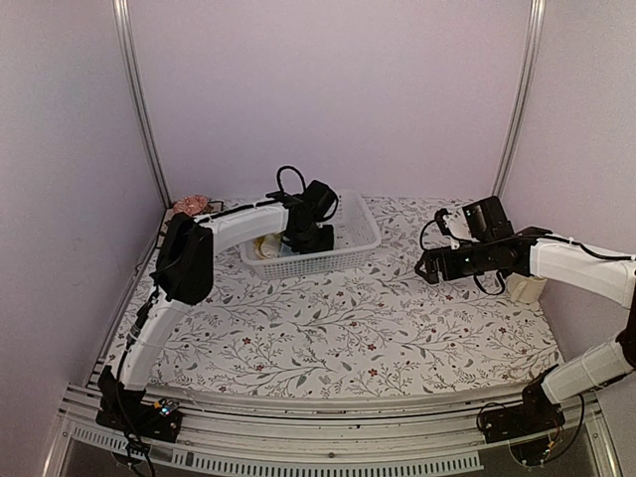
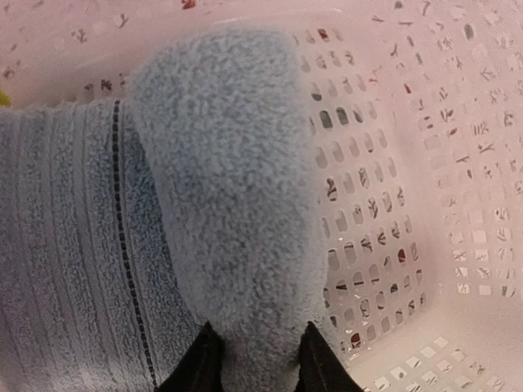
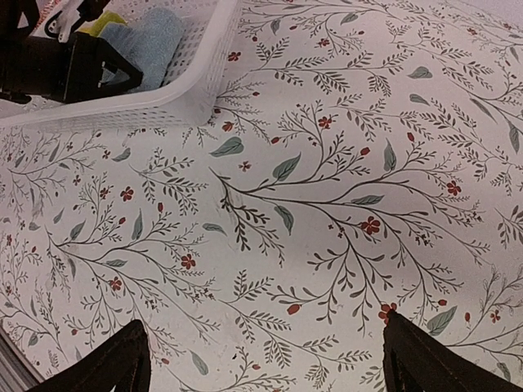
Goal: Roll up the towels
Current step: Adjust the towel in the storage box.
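Observation:
The light blue towel lies in the white perforated basket. My left gripper reaches down into the basket and is shut on a raised fold of the blue towel; both dark fingertips press its sides. A sliver of the yellow-green towel shows at the left edge, and both towels show in the right wrist view: blue towel, yellow-green towel. My right gripper is open and empty, hovering above the floral tablecloth to the right of the basket. In the top view the left gripper hides part of the towels.
A floral-patterned tablecloth covers the table. A pinkish object sits at the back left corner. A pale cream object stands under the right arm. Pale walls and metal frame posts enclose the table.

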Tool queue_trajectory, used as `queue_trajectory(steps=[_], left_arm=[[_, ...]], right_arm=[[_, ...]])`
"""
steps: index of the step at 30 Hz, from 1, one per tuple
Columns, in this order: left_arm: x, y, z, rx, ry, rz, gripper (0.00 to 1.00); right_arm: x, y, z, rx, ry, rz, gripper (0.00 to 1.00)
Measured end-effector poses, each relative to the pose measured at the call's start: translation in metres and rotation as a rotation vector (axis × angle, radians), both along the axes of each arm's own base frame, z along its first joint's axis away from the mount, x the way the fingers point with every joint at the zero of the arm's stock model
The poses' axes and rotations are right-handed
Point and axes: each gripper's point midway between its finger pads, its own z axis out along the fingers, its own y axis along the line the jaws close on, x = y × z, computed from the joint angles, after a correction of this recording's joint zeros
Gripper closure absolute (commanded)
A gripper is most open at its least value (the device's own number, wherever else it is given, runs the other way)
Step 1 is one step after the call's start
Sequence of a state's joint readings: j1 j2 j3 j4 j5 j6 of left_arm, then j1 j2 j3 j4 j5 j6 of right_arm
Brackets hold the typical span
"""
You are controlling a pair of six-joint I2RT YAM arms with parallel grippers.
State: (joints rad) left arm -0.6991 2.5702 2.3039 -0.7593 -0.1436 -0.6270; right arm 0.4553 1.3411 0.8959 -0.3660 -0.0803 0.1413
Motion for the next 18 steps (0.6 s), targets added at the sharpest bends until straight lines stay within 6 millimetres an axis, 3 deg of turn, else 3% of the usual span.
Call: queue_trajectory(steps=[4, 18], left_arm=[[0.0, 0.002, 0.003, -0.07, 0.017, 0.006, 0.89], [-0.018, -0.005, 0.042, -0.561, 0.04, -0.101, 0.85]], right_arm=[[0.0, 0.0, 0.0, 0.001, 0.0, 0.0, 0.01], [-0.001, 0.004, -0.002, 0.017, 0.015, 0.014, 0.01]])
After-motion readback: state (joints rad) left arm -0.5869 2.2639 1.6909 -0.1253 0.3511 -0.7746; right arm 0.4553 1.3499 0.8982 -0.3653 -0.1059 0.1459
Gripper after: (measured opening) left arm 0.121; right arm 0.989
